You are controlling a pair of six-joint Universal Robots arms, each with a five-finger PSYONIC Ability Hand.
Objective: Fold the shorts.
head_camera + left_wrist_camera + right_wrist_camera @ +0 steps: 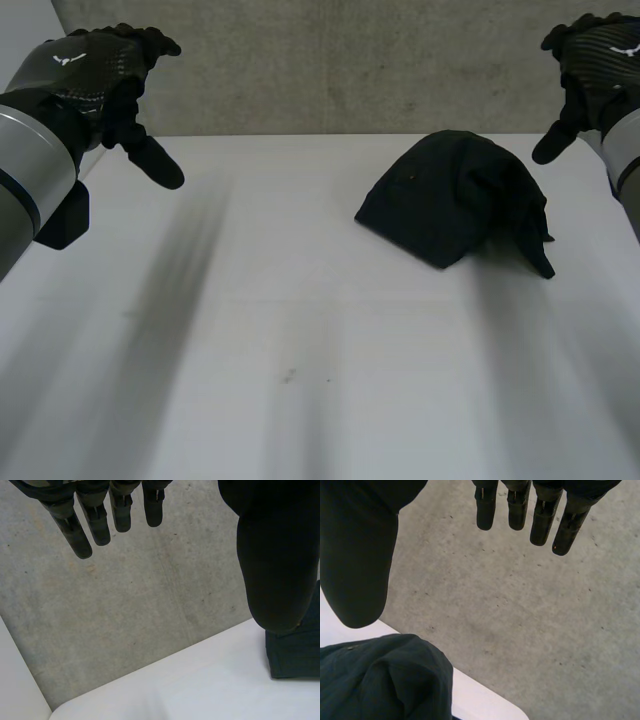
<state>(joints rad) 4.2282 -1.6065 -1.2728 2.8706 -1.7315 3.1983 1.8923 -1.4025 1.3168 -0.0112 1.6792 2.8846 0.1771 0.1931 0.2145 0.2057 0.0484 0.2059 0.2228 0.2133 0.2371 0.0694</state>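
Nearest the lens, the left arm (30, 170) comes in over the left side of the worktop (300, 380). Its left hand (95, 65) hangs raised above the far left corner, fingers (77, 535) straight, slightly spread and empty. Right hand (600, 50) mirrors it above the far right corner, fingers (540, 525) likewise extended and holding nothing, thumb (355, 560) set apart from them. Shorts (450, 200), black, lie right of centre toward the far side of the worktop as a humped, crumpled heap, with a loose flap trailing on the right arm's side; neither hand touches them. Waistband and leg openings cannot be told apart in the heap, possibly because they are tucked under. Judged risks:
(a) a pinch into the hump would probably take several layers at once, so the cloth would lift as a bundle instead of spreading flat;
(b) the heap lies near the far edge, next to the grey floor beyond, and a stroke pushing away from the robot could slide it off;
(c) the left hand is well apart from the cloth, so a lone pull by the right hand would likely drag and twist the shorts rather than open them
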